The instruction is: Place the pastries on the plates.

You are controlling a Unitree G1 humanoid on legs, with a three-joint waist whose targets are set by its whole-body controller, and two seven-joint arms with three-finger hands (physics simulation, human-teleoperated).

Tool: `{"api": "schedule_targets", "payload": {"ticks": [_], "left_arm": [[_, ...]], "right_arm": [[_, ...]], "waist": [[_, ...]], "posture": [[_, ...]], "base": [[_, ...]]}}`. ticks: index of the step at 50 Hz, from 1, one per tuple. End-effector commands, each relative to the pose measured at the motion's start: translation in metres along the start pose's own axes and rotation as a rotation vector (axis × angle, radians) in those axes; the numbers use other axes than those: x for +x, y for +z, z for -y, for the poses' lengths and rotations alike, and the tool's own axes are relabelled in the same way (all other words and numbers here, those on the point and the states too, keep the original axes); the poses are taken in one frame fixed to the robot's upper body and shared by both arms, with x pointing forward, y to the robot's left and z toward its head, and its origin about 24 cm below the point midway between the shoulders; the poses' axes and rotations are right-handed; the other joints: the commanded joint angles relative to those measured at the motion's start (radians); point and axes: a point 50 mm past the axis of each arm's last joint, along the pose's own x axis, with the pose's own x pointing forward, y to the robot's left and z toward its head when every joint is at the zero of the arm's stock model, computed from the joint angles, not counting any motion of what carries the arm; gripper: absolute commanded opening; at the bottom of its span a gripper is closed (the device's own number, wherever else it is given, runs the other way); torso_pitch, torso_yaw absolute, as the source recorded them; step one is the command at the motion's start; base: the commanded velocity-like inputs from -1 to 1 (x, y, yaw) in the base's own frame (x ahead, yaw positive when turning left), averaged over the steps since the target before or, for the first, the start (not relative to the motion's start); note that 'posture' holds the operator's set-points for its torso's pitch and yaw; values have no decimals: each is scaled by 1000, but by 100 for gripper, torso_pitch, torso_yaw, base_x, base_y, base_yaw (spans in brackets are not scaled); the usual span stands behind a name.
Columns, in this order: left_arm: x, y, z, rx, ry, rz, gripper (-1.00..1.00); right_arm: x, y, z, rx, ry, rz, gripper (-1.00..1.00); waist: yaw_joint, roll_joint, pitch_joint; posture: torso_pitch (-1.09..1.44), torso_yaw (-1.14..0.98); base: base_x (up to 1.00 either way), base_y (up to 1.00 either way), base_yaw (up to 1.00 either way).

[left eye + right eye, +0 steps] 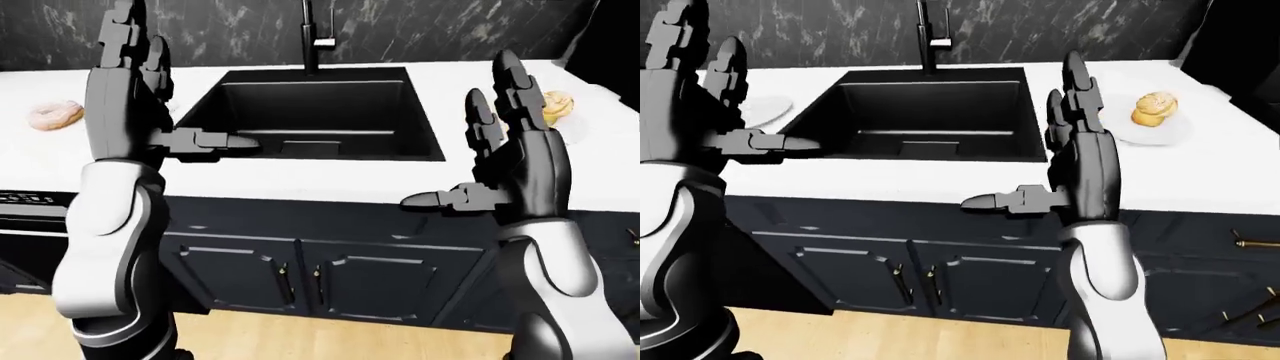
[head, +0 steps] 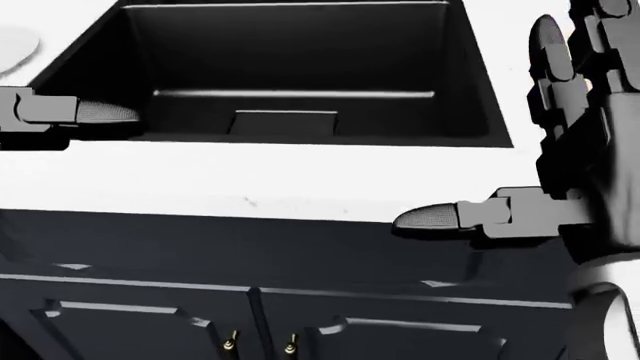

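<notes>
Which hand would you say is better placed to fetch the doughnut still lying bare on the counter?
Left, probably. The doughnut lies left of the sink, beside the open left hand; the right hand stands across the sink near the plated pastry.

Both arms have smooth, glossy, silver-white rounded forearm shells, with darker bands at the joints toward the elbows. The left hand (image 1: 140, 90) and right hand (image 1: 1070, 150) are matte dark grey to black, each built from boxy, blocky segments hinged together, with a broad slab-like palm. Each hand has three thick fingers, two side by side and one thumb-like finger set apart, ending in rounded fingertips (image 2: 425, 218) covered with a finely dotted, mesh-like grey pad.
</notes>
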Motion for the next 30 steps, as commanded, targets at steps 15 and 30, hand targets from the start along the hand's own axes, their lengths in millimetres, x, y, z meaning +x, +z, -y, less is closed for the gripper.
{"api": "schedule_targets", "payload": {"ticks": [15, 30], "left_arm": [[0, 16, 1, 2, -4, 89, 100], [0, 17, 0, 9, -3, 88, 100]], "right_arm": [[2, 21, 3, -35, -21, 100, 100], [2, 20, 2, -37, -17, 102, 100]], "waist": [[-16, -123, -32], [-3, -42, -17]], "posture": [[0, 0], [0, 0]], "base": [[18, 68, 0], [18, 69, 0]]}}
